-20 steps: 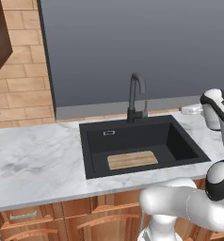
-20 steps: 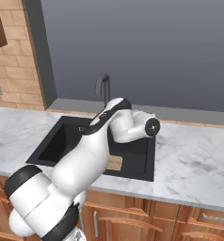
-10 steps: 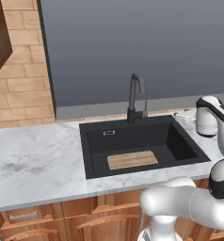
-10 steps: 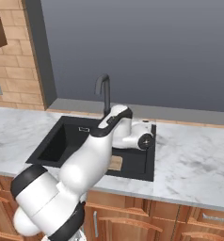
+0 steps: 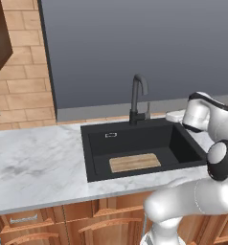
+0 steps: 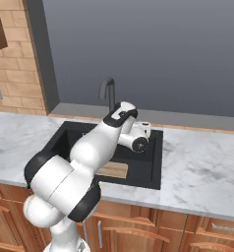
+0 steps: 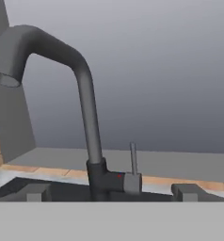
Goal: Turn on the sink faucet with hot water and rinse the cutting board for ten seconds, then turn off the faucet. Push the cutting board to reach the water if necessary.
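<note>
Hand view: the tall dark grey gooseneck faucet [image 7: 88, 127] fills the frame, its thin side lever [image 7: 132, 160] upright at 3 o'clock of the thick base. The gripper [image 7: 111, 192] faces it, dark fingertips [image 7: 36, 190] spread wide apart, holding nothing. From the left base camera, the light tan wooden cutting board [image 5: 134, 162] lies flat on the floor of the matte black rectangular sink [image 5: 188, 148], at 6 o'clock of the faucet, on a white marble counter [image 5: 39, 167].
</note>
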